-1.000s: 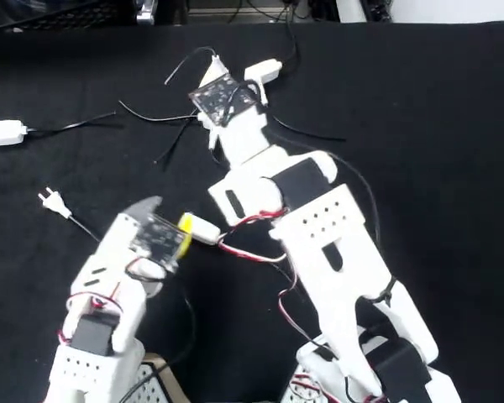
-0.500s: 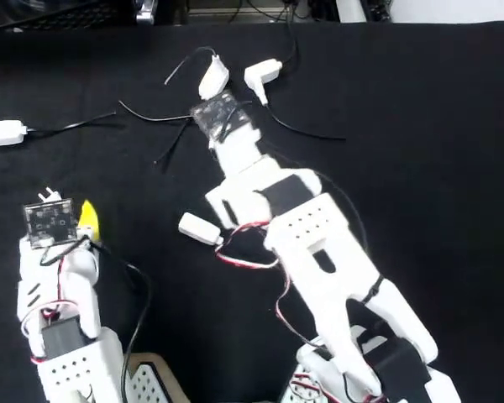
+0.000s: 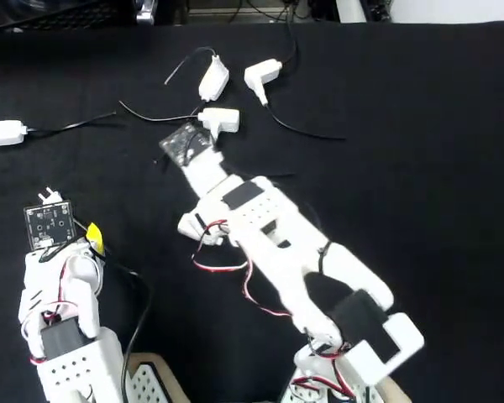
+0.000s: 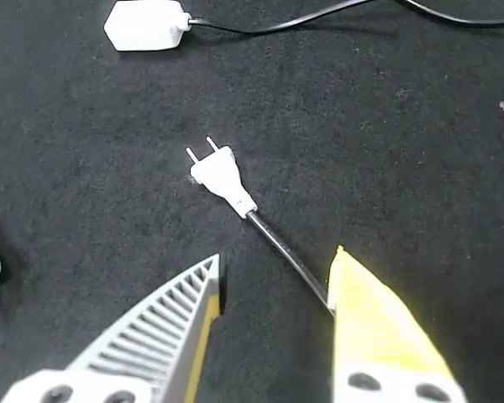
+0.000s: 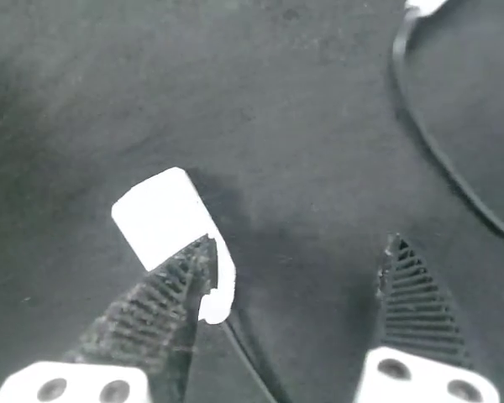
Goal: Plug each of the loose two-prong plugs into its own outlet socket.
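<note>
A white two-prong plug (image 4: 218, 172) lies flat on the black table, its black cable (image 4: 286, 256) running back between the fingers of my left gripper (image 4: 277, 256). That gripper hovers open just behind the plug and touches nothing. In the high view the plug (image 3: 49, 199) peeks out past the left arm (image 3: 63, 285) at the table's left side. My right gripper (image 5: 301, 241) is open above the mat, with a white socket block (image 5: 164, 218) next to one finger (image 5: 164, 311), not between the two. The right arm (image 3: 269, 235) stretches toward the table's middle.
Several white socket blocks with black cords lie about: one at the far left (image 3: 4, 132), three at the back centre (image 3: 212, 81) (image 3: 263, 74) (image 3: 220, 119), and one beside the right arm (image 3: 193, 225). A black cord (image 5: 437, 143) curves past the right gripper.
The left arm swung from the table's middle to the plug at the left. The right arm drew back from the far sockets and turned left, uncovering a white block.
</note>
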### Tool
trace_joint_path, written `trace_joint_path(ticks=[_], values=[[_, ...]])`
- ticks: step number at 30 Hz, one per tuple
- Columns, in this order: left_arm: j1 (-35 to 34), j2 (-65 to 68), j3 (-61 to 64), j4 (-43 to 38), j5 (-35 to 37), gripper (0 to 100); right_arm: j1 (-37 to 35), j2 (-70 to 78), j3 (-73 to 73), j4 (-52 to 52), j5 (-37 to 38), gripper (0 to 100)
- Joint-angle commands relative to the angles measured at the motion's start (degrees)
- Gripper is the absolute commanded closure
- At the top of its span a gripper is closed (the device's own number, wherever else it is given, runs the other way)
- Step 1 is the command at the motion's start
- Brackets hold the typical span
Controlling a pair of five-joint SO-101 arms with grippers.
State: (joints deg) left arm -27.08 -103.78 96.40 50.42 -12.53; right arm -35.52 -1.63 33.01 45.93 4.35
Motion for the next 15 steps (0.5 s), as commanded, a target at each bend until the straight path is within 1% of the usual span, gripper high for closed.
trace_joint_path(ticks=[1, 5, 7, 12, 15], values=[[-1.0, -0.4, 0.7, 0.2, 0.5, 79, -1.7, 0.7, -3.0, 0.3, 0.4, 68.8], [-1.0, -0.5, 0.7, 0.0, 0.6, 79, -2.3, 1.2, -2.9, 0.3, 0.3, 68.8], [-1.0, -0.4, 0.9, -1.6, 0.7, 79, -4.0, 0.9, -2.6, 1.0, 0.3, 68.8], [-1.0, -0.4, 0.9, -1.8, 0.8, 79, -8.6, 0.9, -2.7, 4.9, 0.7, 68.8], [-1.0, -0.4, 0.9, -1.9, 0.8, 79, -9.6, 0.9, -2.7, 5.6, 0.7, 68.8]])
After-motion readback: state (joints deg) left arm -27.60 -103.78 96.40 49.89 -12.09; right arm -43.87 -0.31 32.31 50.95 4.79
